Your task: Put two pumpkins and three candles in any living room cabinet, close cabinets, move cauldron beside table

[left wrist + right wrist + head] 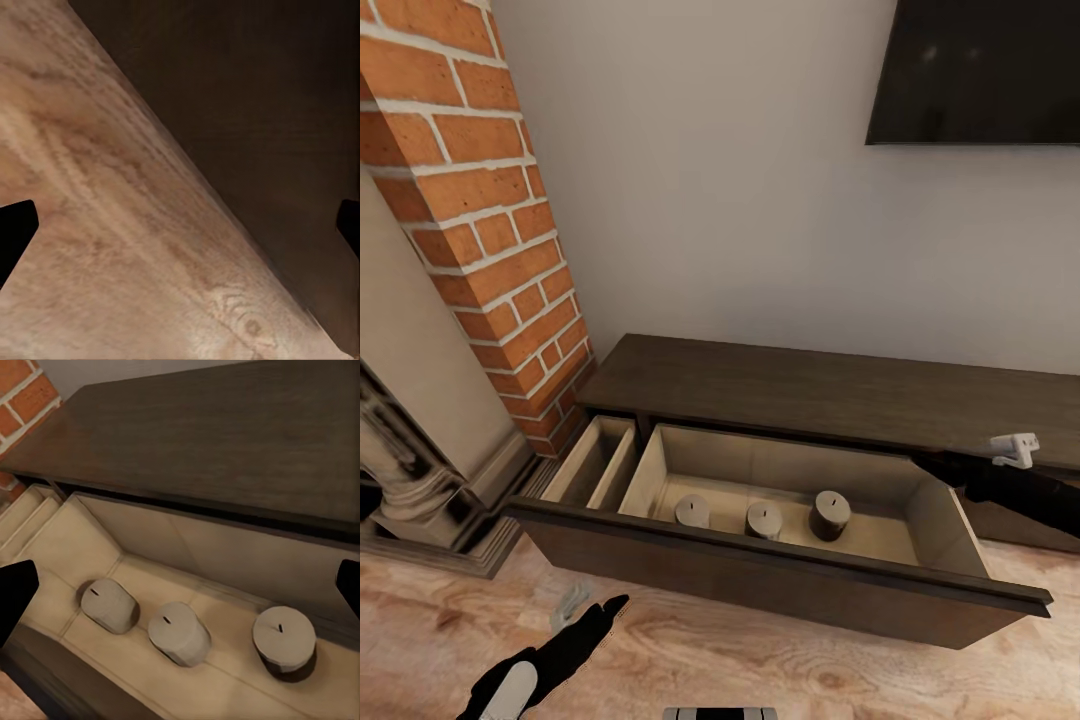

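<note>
— Where are the candles sitting?

— All three candles (pixel 764 520) are standing upright in a row inside the pulled-out drawer (pixel 800 590) of the dark wood cabinet (pixel 830 385), near its front wall and a little apart from one another. The right-hand one is looking darker than the other two.

— And the arms?

— The right gripper (pixel 180 592) is hovering above the drawer with its fingertips spread wide and nothing between them. The left gripper (pixel 180 225) is hanging low over the wooden floor (pixel 450 630), just in front of the drawer front, also spread wide and empty.

— So how far along is it?

— I'm judging the candle part as done. The drawer is standing wide open, though, so closing it is waiting. From here I'm seeing no pumpkins and no cauldron, so I can't say how those parts are going. A brick chimney (pixel 480 200) is rising beside the cabinet.
</note>
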